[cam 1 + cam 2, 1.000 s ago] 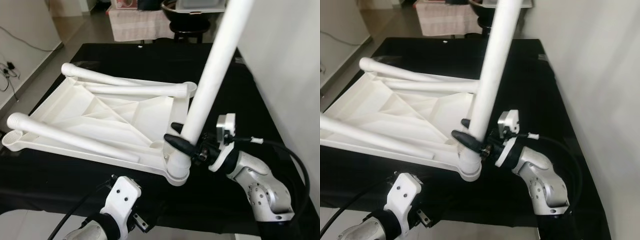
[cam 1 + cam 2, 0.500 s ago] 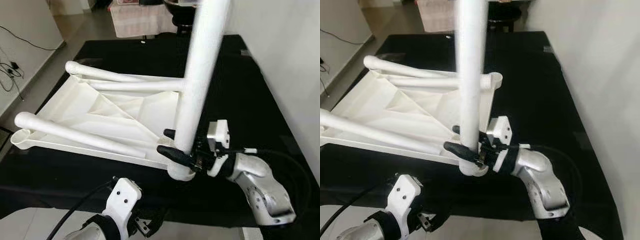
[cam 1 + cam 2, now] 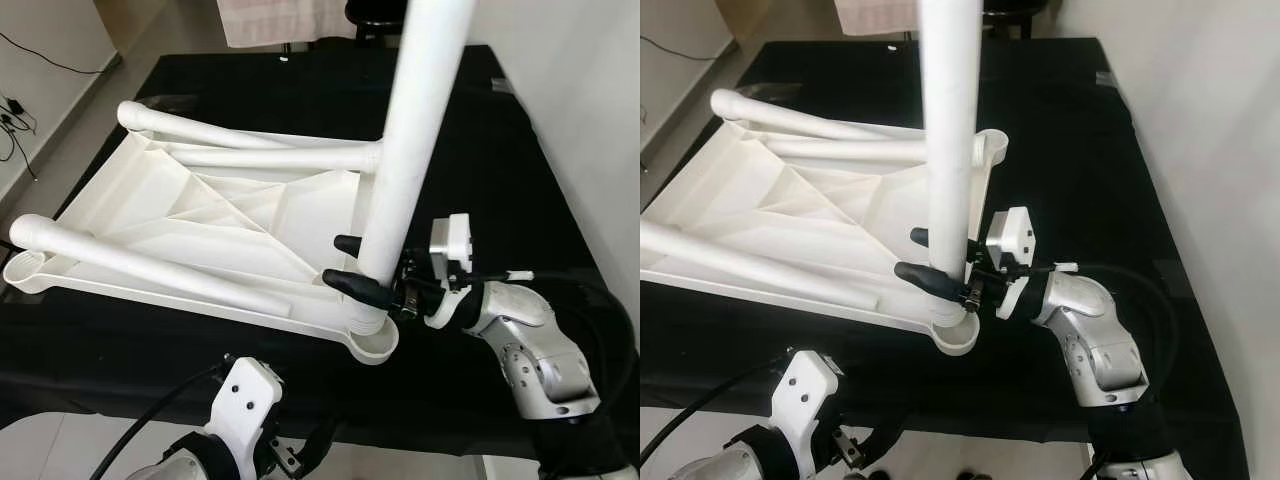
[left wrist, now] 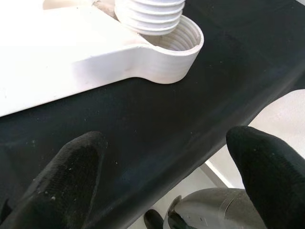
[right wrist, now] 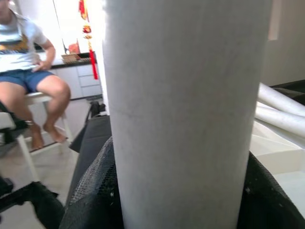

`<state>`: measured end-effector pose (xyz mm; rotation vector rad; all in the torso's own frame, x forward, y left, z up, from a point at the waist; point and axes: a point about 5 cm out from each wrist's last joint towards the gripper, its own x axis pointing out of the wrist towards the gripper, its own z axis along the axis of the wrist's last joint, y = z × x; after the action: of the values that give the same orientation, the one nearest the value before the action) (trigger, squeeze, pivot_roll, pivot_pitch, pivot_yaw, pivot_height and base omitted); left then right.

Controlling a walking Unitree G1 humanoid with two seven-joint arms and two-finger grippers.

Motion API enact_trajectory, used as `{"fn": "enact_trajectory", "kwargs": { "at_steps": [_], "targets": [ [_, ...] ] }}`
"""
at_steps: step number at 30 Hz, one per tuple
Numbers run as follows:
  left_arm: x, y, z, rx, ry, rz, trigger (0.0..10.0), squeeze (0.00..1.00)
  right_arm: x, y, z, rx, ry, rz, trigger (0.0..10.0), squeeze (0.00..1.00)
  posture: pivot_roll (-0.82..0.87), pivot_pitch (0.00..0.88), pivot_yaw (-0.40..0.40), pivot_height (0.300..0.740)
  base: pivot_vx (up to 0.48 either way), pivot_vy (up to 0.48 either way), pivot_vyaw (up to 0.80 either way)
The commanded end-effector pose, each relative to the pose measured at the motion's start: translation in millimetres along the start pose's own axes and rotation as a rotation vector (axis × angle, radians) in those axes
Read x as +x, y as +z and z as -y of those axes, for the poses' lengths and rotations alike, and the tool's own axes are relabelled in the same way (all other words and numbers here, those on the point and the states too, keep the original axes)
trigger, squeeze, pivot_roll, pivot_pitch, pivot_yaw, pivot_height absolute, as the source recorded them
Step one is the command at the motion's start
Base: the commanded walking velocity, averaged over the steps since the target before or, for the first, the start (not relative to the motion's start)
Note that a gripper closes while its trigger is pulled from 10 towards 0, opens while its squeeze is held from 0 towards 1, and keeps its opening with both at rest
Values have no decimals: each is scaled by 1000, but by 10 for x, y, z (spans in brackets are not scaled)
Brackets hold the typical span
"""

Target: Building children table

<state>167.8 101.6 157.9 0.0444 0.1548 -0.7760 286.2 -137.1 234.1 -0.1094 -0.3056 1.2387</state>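
My right gripper (image 3: 352, 266) is clamped on the white table leg (image 3: 410, 150), fingers on either side of the tube near its lower end. The leg stands nearly upright, its ribbed threaded end held just above the round corner socket (image 4: 178, 45) of the white tabletop (image 3: 190, 225). The tabletop lies upside down on the black-covered desk (image 3: 480, 130), ribs showing. Three further legs (image 3: 140, 268) lie on it, slanting across the underside. A second socket (image 3: 24, 267) sits at the corner nearest my left side.

My left gripper (image 4: 164, 183) hangs low at the near edge of the desk, fingers spread apart, holding nothing, pointed toward the corner socket below the held leg.

A person (image 5: 26, 57) sits on a chair beyond the desk.
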Motion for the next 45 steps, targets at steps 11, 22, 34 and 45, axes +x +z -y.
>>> {"fn": "enact_trajectory", "kwargs": {
  "at_steps": [11, 22, 34, 45],
  "targets": [
    [-29, 1, 18, -18, -12, -5, 10000, 0, -149, -125, -151, 84, 91, -53, 10000, 0, -3, 318, -3, 740, 0, 0, 0],
    [-16, 12, 6, -24, -14, 0, 10000, 0, -147, -194, -259, 49, 165, -132, 10000, 0, -8, 318, -1, 740, 0, 0, 0],
    [-1, 19, 15, -24, -14, 6, 10000, 0, -16, -133, -211, 7, 171, -121, 10000, 0, -8, 322, -12, 740, 0, 0, 0],
    [1, 20, 34, -31, -16, 10, 10000, 0, 53, -104, -246, 18, 193, -85, 10000, 0, -8, 324, -16, 740, 0, 0, 0]
  ]
}}
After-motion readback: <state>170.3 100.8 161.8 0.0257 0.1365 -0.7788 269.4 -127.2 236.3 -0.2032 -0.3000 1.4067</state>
